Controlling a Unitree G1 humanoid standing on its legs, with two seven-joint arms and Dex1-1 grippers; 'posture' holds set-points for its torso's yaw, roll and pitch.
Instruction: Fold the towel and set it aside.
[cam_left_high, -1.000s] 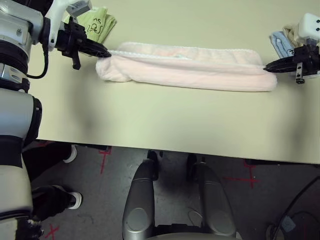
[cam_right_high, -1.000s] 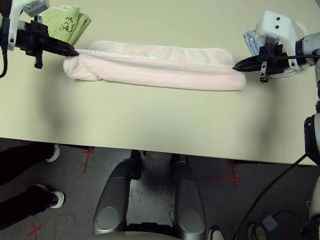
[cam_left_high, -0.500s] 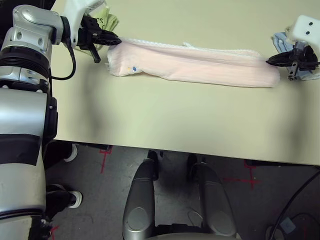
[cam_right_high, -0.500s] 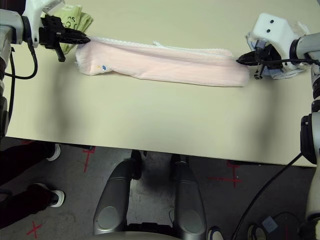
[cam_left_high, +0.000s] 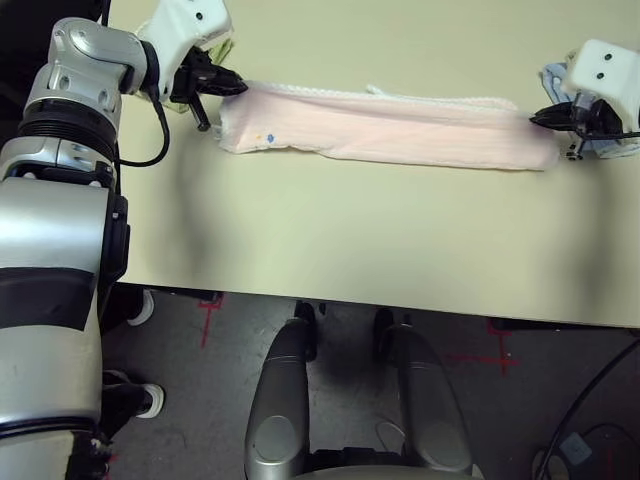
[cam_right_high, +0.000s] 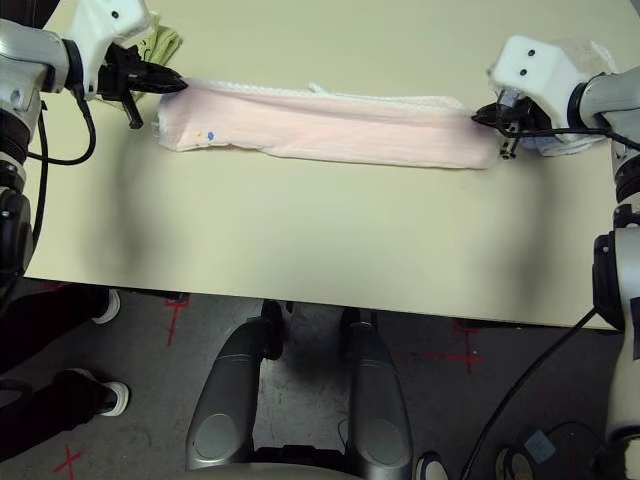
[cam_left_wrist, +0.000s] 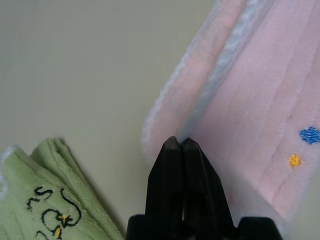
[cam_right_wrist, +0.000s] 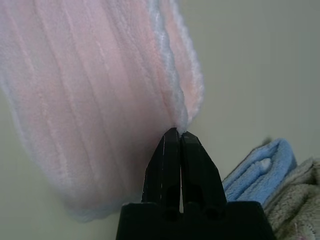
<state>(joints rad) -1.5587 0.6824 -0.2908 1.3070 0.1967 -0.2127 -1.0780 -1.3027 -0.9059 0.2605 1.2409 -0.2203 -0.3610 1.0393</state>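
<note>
Left eye view: one pink towel (cam_left_high: 385, 130), one green towel (cam_left_wrist: 47, 200), two grippers.

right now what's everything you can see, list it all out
pale pink fluffy terry towel: one, pink with white scalloped trim and small blue and yellow marks, folded into a long strip across the far half of the table, each end pinched by a pincer
light green folded towel: one, green with dark embroidery, beside the pink towel's left end
blue folded cloth: one, blue, by the pink towel's right end
beige folded cloth: one, beige, next to the blue cloth
table: one, pale olive top
floor crosses: several, red tape, below the near table edge
person's shoes: two, dark with white soles, on the floor at left
left pincer: black, shut on the towel's left end
right pincer: black, shut on the towel's right end
</note>
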